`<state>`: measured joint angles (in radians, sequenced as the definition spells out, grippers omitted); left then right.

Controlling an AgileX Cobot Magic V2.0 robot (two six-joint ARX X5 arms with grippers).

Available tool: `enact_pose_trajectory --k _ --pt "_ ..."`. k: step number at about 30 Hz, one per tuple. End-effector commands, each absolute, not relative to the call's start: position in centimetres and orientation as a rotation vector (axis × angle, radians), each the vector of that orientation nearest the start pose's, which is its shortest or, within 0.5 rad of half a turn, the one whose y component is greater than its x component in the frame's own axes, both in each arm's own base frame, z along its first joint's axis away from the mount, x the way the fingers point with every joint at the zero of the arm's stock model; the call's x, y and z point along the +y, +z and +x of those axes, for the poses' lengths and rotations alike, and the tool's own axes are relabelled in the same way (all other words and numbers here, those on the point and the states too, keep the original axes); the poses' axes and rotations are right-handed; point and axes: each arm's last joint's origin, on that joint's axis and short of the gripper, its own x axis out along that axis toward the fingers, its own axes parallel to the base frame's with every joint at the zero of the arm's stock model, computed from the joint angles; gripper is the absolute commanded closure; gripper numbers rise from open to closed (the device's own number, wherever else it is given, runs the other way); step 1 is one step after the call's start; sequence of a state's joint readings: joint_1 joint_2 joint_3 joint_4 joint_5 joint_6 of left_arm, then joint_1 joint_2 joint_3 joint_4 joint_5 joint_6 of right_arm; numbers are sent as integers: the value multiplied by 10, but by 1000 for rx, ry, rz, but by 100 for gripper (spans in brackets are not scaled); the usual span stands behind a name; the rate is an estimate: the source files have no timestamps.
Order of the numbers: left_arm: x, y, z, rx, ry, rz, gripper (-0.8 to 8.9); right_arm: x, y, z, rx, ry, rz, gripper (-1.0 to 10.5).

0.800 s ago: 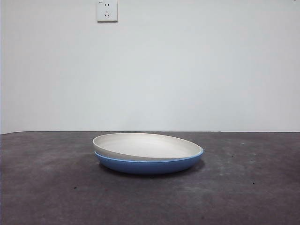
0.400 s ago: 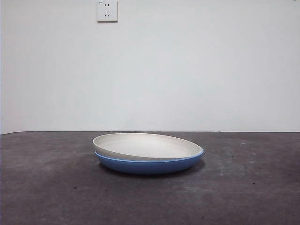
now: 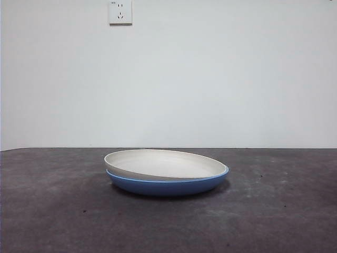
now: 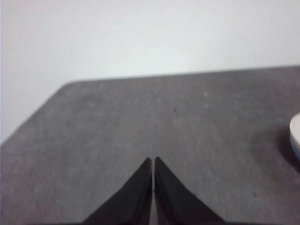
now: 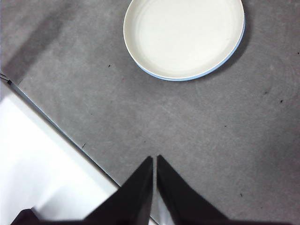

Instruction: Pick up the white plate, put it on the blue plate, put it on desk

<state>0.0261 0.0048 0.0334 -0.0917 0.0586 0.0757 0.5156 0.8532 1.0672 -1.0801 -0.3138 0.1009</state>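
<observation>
The white plate (image 3: pixel 166 164) lies inside the blue plate (image 3: pixel 167 185) in the middle of the desk (image 3: pixel 58 211), tilted a little so its left edge rides higher. From the right wrist view the white plate (image 5: pixel 183 35) covers almost all of the blue plate (image 5: pixel 224 63), which shows only as a thin rim. My right gripper (image 5: pixel 154 159) is shut and empty, high above the desk and well clear of the plates. My left gripper (image 4: pixel 153 160) is shut and empty too, off to one side, with just a sliver of the white plate (image 4: pixel 295 129) showing at the frame edge.
A white wall with a socket (image 3: pixel 120 11) stands behind the desk. The desk's edge (image 5: pixel 56 126) runs diagonally close to the right gripper, with a pale floor beyond it. The far desk edge (image 4: pixel 187 74) meets the wall.
</observation>
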Motion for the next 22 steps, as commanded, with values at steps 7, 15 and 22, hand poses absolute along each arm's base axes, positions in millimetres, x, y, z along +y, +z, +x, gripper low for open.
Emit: enact_pose_trajectory --k 7,15,22 --pt "1 149 96 177 -37 58 805 76 346 114 898 744 -10 939" --pt "1 149 96 177 -38 57 805 76 346 114 898 744 -10 939" --pt "1 149 96 177 -37 57 805 76 346 114 898 744 -10 939"
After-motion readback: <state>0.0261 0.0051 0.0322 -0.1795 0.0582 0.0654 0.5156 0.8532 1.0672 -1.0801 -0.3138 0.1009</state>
